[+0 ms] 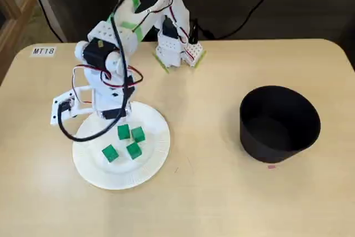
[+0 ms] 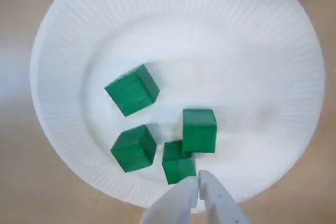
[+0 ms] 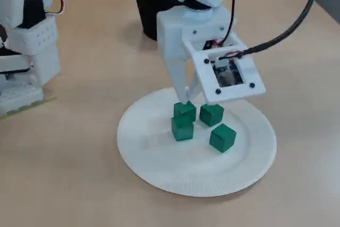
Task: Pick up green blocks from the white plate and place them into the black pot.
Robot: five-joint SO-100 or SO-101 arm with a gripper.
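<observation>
Black pot [image 3: 151,3] partly behind hand [image 3: 186,99]

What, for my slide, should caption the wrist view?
Shut gripper poised by four green blocks on a white plate.

A pale wooden table [image 1: 222,203] lies under the gripper [image 1: 123,119] and spreads out on every side of it. In a fixed view, a white label [image 1: 43,51] reading MT18 sits well to the gripper's left and farther back. A small pink mark [image 1: 271,166] lies far to its right. Black cables [image 1: 260,4] run behind the table.
</observation>
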